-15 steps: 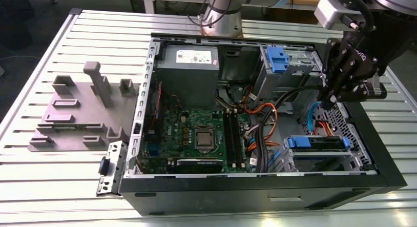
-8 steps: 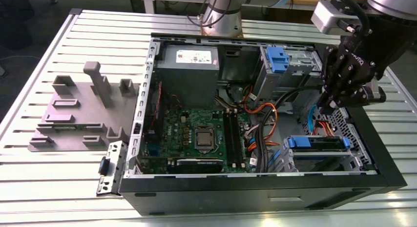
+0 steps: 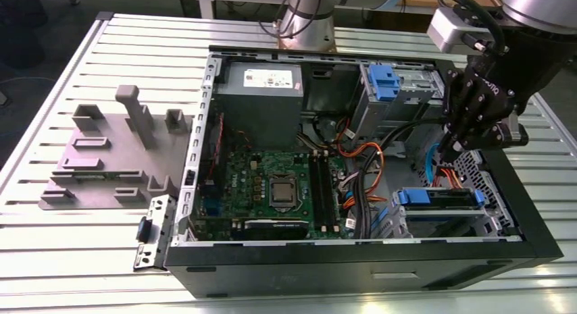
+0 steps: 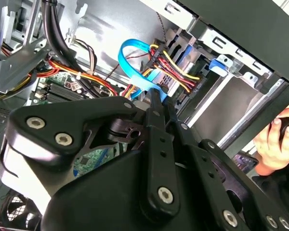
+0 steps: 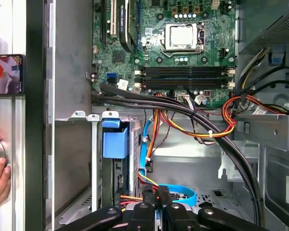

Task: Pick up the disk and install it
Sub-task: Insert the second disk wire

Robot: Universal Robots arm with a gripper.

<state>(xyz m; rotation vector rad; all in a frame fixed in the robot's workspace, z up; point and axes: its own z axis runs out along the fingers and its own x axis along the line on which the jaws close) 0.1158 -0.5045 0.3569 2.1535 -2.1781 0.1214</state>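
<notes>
Tool fingers closed on a cable, hanging inside the open computer case among the drive cables. The disk sits seated in its bay below the tool, blue bracket uppermost, apparently already installed.

Gripper: matt black metal links, shiny bolts. Computer case: matt black shell, bare grey sheet steel inside. Drive bracket: smooth blue plastic. Motherboard: green, semi-gloss. Table: ribbed brushed aluminium.
</notes>
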